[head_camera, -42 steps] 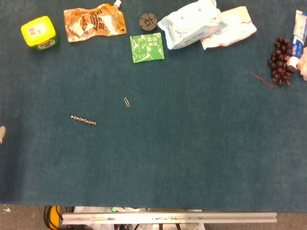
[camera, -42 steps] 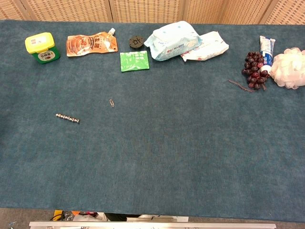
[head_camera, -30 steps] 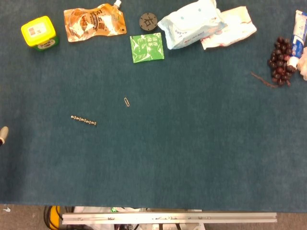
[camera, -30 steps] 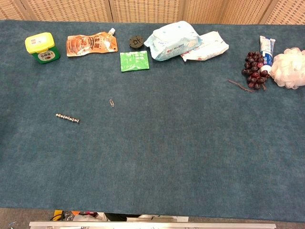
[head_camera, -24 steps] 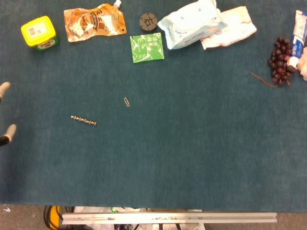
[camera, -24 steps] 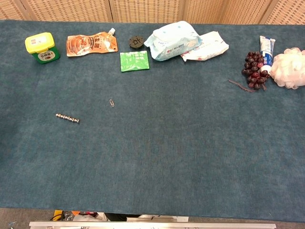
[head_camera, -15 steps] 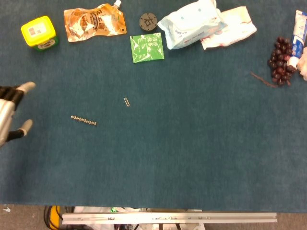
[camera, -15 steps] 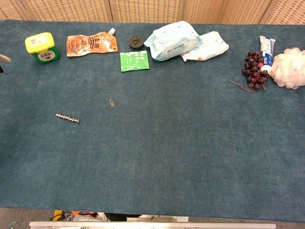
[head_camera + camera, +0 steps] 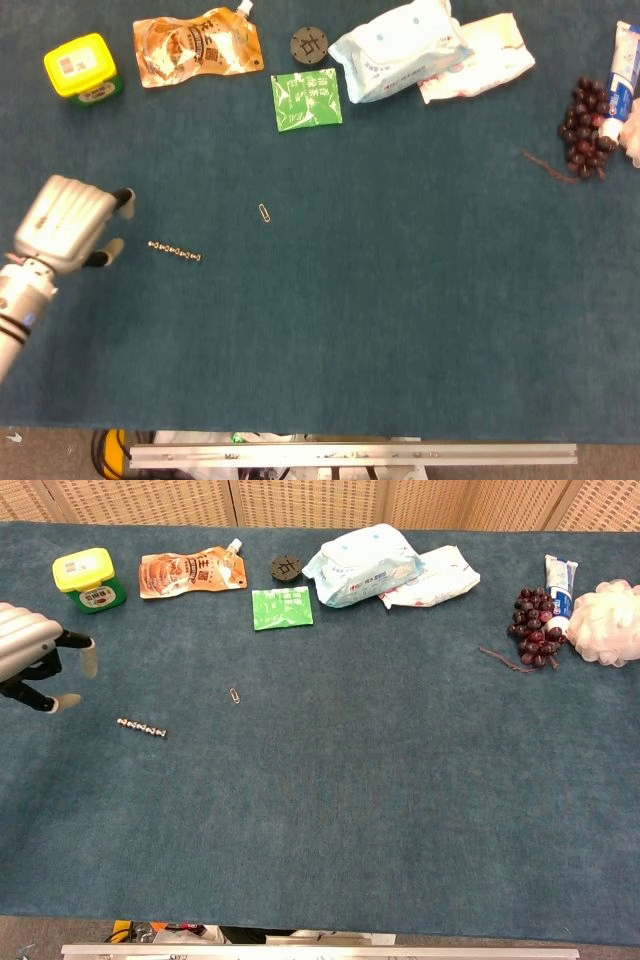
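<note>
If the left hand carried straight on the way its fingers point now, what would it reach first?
Most likely the small bead chain: the left hand is empty, its fingers aimed at the chain's near end. Height above the table is unclear, so it might pass over.

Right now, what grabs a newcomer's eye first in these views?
Probably the left robot hand, silver, at the left edge of the blue table, fingers apart and holding nothing, just left of the small bead chain. After that, the clutter along the far edge: a yellow-lidded jar at far left, an orange pouch beside it, and dark grapes at far right.
</note>
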`<action>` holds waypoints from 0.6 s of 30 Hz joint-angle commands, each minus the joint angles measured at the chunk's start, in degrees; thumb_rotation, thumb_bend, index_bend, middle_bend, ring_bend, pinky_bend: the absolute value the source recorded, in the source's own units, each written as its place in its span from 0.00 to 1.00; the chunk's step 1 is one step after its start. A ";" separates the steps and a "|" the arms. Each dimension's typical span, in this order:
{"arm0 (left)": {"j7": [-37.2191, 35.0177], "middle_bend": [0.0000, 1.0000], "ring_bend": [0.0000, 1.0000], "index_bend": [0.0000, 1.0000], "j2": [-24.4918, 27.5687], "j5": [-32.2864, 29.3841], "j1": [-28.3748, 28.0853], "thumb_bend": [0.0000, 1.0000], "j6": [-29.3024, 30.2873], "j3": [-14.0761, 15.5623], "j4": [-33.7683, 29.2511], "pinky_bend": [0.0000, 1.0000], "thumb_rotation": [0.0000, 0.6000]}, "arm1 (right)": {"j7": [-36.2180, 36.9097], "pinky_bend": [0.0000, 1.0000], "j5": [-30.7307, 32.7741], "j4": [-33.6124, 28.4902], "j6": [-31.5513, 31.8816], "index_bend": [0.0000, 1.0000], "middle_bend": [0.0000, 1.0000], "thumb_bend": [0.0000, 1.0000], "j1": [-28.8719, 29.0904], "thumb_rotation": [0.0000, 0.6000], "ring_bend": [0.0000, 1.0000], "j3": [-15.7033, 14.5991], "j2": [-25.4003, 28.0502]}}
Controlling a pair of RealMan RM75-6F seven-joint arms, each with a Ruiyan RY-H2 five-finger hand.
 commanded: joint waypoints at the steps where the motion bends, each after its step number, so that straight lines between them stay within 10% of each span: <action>1: 1.83 1.00 1.00 0.46 -1.94 -1.27 -1.31 0.26 -1.54 0.30 1.47 1.00 1.00 | 0.34 0.38 0.11 0.25 -0.09 0.36 0.41 0.23 -0.04 1.00 0.33 -0.14 -0.06; 18: 5.75 1.00 1.00 0.49 -7.35 -7.90 -3.82 0.26 -5.72 1.81 5.05 1.00 1.00 | 2.36 0.38 0.51 1.94 0.07 0.36 0.41 0.23 -0.70 1.00 0.33 -0.97 -0.35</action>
